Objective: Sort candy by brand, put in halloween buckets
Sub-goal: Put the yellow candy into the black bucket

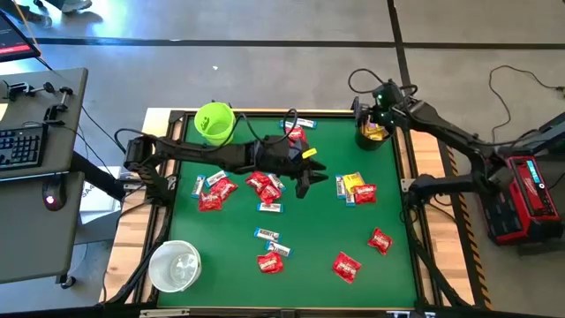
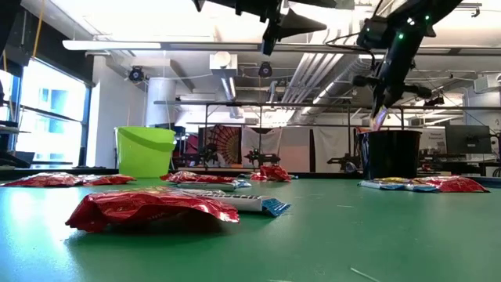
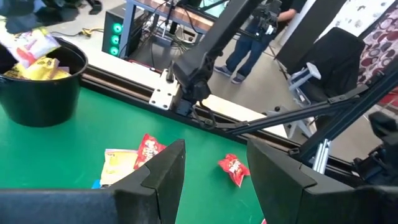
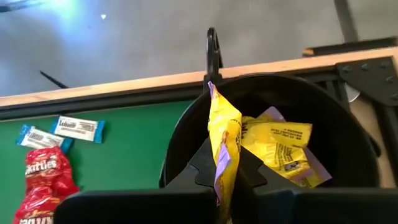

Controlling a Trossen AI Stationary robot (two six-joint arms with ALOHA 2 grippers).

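Jaws clamped, the right gripper [image 4: 225, 163] pinches a crinkled yellow packet [image 4: 224, 140] over the black bucket [image 4: 348, 137]; left gripper [image 3: 214, 171] open.

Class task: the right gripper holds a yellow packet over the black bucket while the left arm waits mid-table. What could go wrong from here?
1. The right gripper pinches the yellow packet by one end above the black bucket; released off-centre, it might catch the rim.
2. The open left gripper hangs high over bare table between groups of red packets and blue-and-white bars lying close together; it may grab two brands at once.
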